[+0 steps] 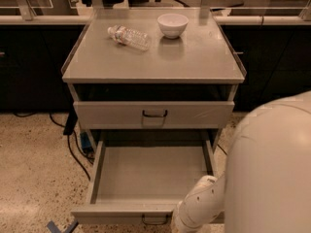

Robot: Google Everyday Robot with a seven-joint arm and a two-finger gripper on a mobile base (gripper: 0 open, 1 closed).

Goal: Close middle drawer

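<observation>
Where the middle drawer (150,178) sits, in the camera view: pulled far out beneath the top drawer (194,115), its grey tray in full sight.
Drawer handle (155,221): small dark bar on the front lip, at the bottom edge.
Arm (277,169): white, filling the lower right; its end link (197,210) lies at the open drawer's front right corner.
Gripper: hidden past the bottom edge; open or closed cannot be told.
Cabinet top (194,57): a clear bottle (129,37) lying down, a white bowl (173,24) upright beside it.
Floor (34,169): speckled, dark cables (73,147) left of the cabinet.
</observation>
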